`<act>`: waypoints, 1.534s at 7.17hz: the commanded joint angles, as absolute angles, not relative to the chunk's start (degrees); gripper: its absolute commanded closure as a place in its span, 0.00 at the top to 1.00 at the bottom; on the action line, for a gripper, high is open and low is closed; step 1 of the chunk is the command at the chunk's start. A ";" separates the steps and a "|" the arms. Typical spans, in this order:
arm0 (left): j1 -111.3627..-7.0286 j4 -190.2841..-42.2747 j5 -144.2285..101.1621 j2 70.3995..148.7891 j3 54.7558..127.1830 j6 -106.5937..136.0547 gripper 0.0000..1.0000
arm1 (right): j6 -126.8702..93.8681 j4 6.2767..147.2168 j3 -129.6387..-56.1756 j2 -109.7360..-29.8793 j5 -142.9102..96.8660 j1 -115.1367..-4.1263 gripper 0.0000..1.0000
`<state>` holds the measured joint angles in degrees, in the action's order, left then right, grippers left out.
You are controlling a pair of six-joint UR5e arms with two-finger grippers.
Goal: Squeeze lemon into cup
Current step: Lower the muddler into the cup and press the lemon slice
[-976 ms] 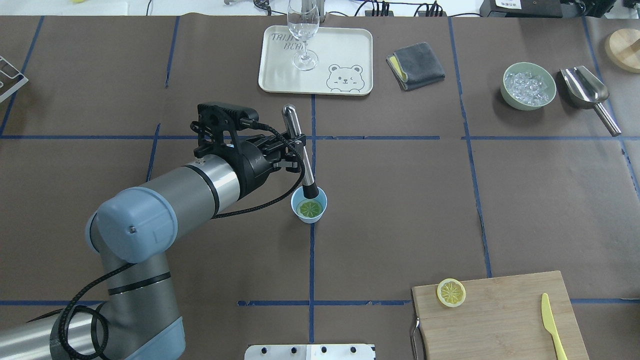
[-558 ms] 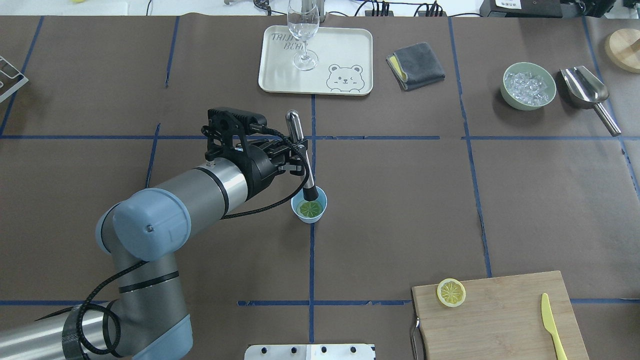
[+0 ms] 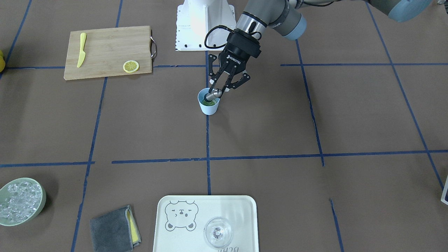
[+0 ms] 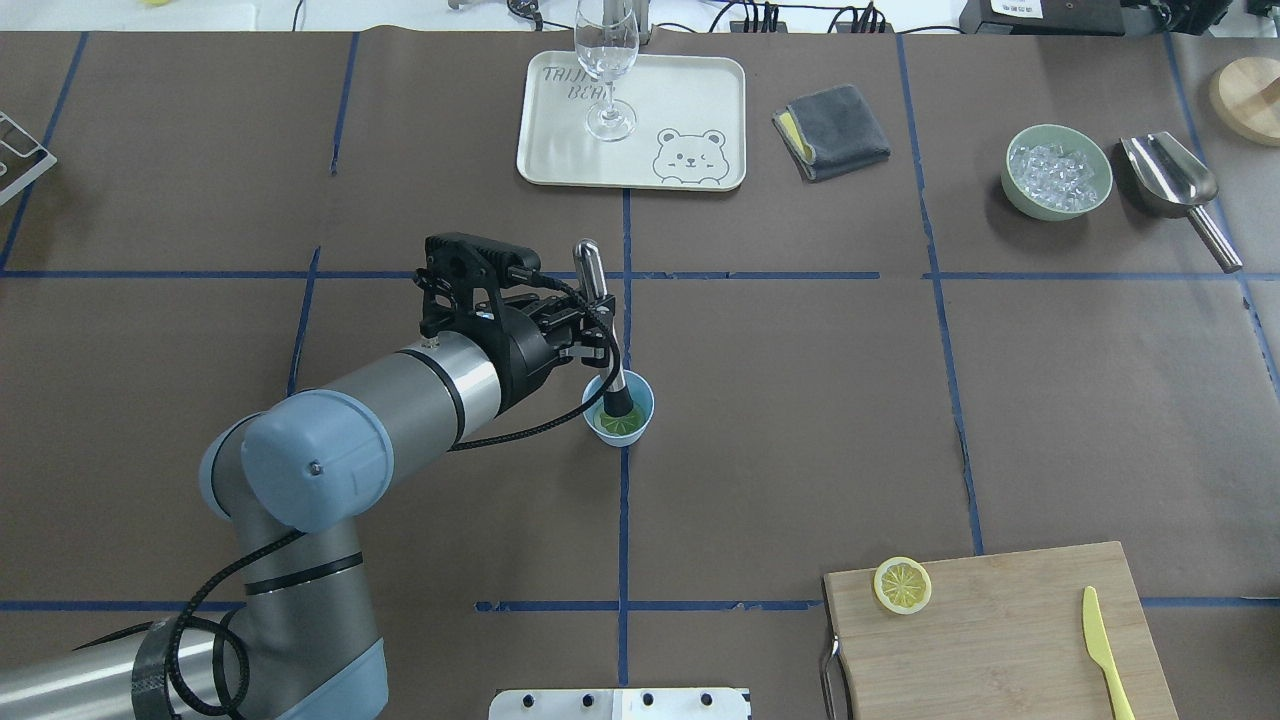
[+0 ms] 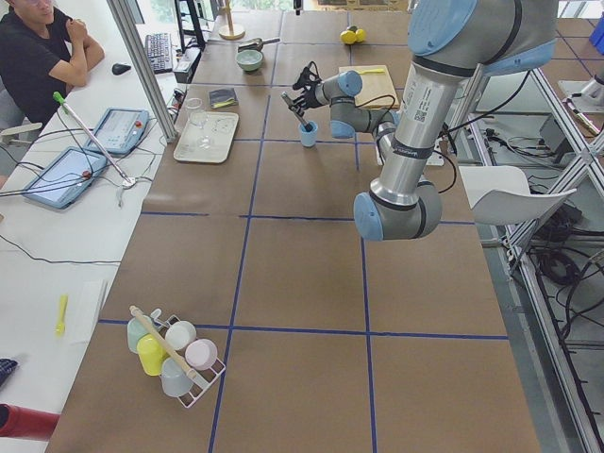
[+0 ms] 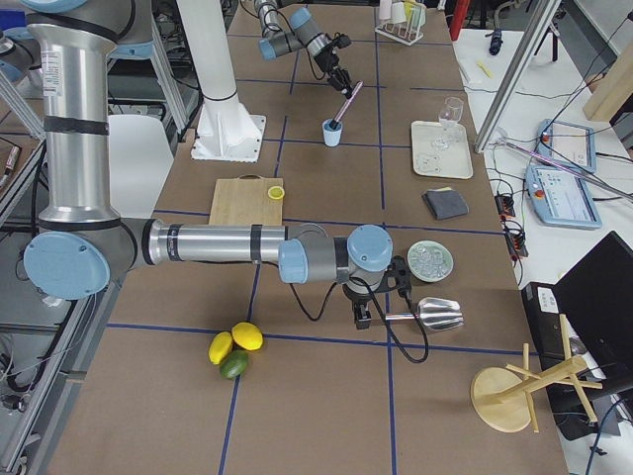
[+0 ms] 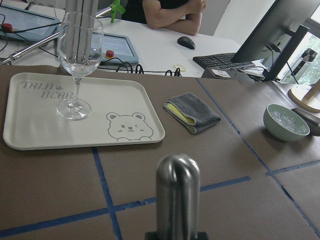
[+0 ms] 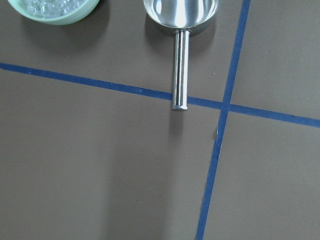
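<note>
The light blue cup (image 4: 646,402) stands at the table's middle, also in the front view (image 3: 209,107). A lemon slice (image 4: 612,427) lies flat inside it and looks greenish. My left gripper (image 4: 592,325) is shut on a steel muddler (image 4: 598,300) with a black tip. The muddler tilts down into the cup with its tip on the slice (image 3: 204,102). Its top end shows at the bottom middle of the left wrist view (image 7: 177,195). A second lemon slice (image 4: 902,585) lies on the cutting board (image 4: 1000,640). My right gripper (image 6: 362,313) hangs by the metal scoop (image 6: 435,315); it is open.
A cream tray (image 4: 690,100) with a clear glass (image 4: 606,60) is at the far middle. A grey cloth (image 4: 832,130), a green bowl of ice (image 4: 1057,212) and the scoop (image 4: 1170,175) are at the far right. A yellow knife (image 4: 1108,655) lies on the board.
My left arm has lowered. The muddler's tip has gone from the cup's rim down onto the slice, and the muddler stands more upright.
</note>
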<state>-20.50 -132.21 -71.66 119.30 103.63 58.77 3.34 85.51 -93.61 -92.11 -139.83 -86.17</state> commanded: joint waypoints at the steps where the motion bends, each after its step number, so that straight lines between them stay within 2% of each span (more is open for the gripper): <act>1: -19.34 -132.28 -71.63 119.44 102.31 59.06 0.00 | 3.34 85.96 -94.48 -92.28 -139.83 -86.31 1.00; 4: -18.98 -134.90 -71.63 119.44 99.76 58.89 0.00 | 3.25 85.96 -95.01 -92.29 -139.83 -86.48 1.00; 6: -18.98 -134.91 -71.72 119.36 100.80 58.54 0.00 | 3.25 85.96 -95.10 -92.29 -139.83 -86.66 1.00; 8: -19.60 -134.91 -71.98 119.27 104.56 53.56 0.00 | 3.25 86.04 -95.19 -92.29 -139.83 -86.84 1.00; 11: -26.07 -134.39 -78.52 119.18 110.46 53.17 0.00 | 3.25 85.96 -95.45 -92.29 -139.83 -86.92 1.00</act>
